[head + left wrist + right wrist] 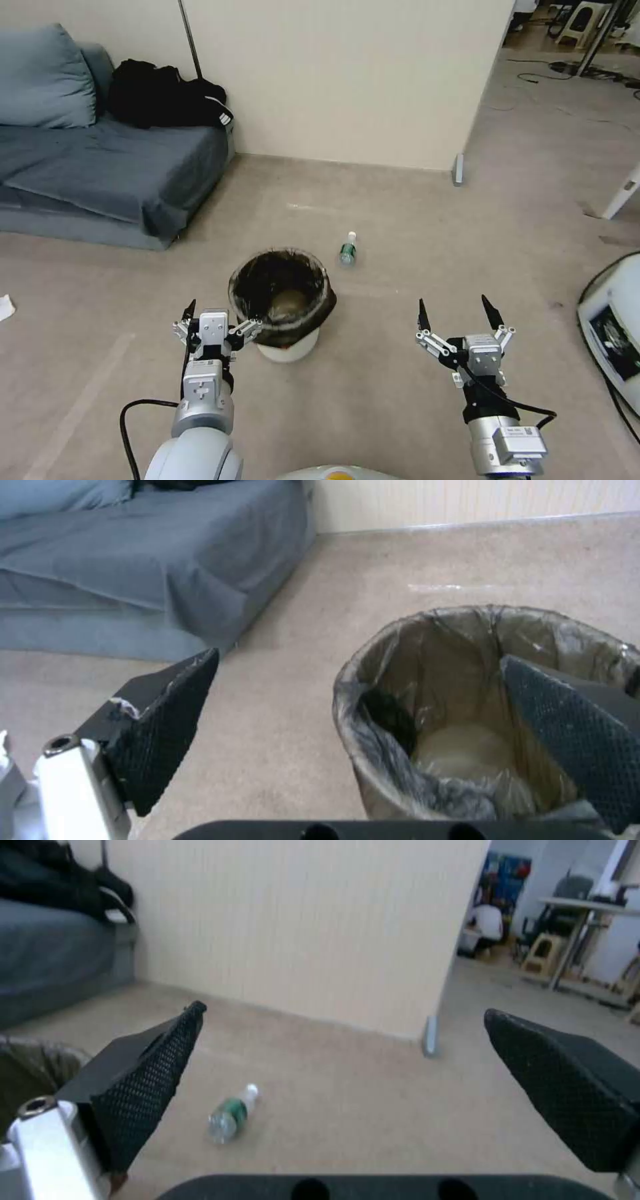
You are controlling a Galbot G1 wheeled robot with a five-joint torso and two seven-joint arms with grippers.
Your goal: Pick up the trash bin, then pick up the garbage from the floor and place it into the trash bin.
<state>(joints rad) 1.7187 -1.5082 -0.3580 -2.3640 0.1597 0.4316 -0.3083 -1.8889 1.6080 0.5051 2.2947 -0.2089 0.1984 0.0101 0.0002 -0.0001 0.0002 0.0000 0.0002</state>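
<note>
The trash bin (288, 347), a small white bucket lined with a dark bag, stands upright on the floor just ahead of me. My left gripper (221, 319) is open at the bin's near-left rim. In the left wrist view the left gripper (360, 656) has one finger over the bin's (427, 630) opening and the other outside it. My right gripper (457, 312) hangs open over bare floor to the bin's right, holding nothing. As garbage, a clear bottle (347, 249) with a green label lies just beyond the bin, also seen as the bottle (230, 1115) between the fingers of the right gripper (345, 1010). A white scrap (5, 307) lies far left.
A grey sofa (100, 167) with a black garment (160, 93) fills the back left. A beige wall (347, 80) ends at a corner with a grey post (458, 170). A white machine (617, 327) sits at the right edge; cables (573, 70) lie beyond.
</note>
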